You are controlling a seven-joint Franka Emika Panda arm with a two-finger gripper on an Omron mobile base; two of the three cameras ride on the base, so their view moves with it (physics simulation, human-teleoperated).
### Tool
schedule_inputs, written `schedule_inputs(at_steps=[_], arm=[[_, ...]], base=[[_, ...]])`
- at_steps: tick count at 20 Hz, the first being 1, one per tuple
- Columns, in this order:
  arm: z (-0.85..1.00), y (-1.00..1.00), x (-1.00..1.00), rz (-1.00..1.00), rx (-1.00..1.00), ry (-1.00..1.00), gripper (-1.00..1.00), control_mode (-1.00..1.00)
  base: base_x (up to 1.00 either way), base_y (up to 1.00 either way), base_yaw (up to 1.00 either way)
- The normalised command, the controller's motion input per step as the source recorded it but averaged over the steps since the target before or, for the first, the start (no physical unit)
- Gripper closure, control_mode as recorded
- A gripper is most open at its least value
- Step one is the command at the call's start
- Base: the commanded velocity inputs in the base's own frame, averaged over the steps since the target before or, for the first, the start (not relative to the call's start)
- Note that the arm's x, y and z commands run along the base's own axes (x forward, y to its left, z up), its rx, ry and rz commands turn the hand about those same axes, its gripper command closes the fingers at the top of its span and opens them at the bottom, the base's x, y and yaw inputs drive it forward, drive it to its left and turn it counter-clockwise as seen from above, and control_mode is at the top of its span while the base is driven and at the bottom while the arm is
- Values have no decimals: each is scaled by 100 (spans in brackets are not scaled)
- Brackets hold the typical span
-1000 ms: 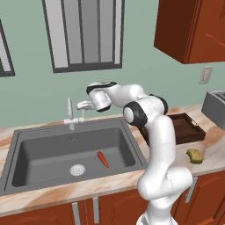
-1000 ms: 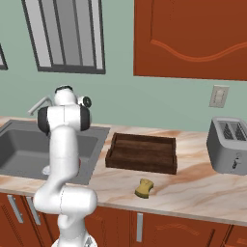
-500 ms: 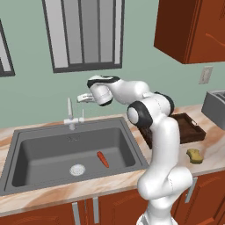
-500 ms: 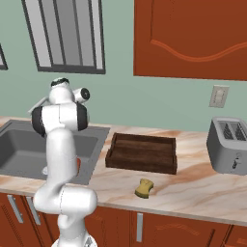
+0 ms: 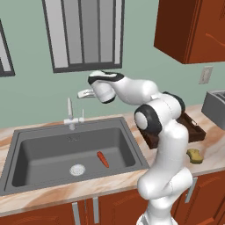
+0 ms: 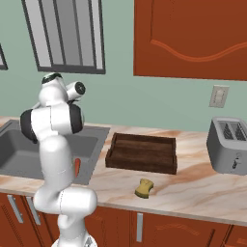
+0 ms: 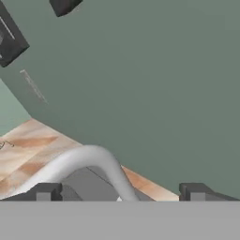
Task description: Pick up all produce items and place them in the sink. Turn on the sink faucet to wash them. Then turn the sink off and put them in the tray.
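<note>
The arm reached up and over the sink (image 5: 26, 145), its tool (image 5: 83, 94) held level above the faucet (image 5: 70, 115), jaws spread wide and empty. The red-orange produce item (image 5: 103, 159) lay inside the sink, beside the drain (image 5: 77, 169).

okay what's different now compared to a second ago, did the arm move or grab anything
The arm has lifted: the pincer has risen higher above the faucet and stays open, holding nothing. The red-orange vegetable lies in the sink as before, near the drain. The tray, yellow sponge and toaster have not moved.
</note>
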Motion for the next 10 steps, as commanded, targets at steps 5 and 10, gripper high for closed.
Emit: schedule_inputs(at_steps=[5, 10], arm=[[35, 0, -52, 0, -3, 0, -100, -100], [24, 0, -52, -1, -4, 0, -100, -100]], base=[[0, 0, 0], [0, 0, 0]])
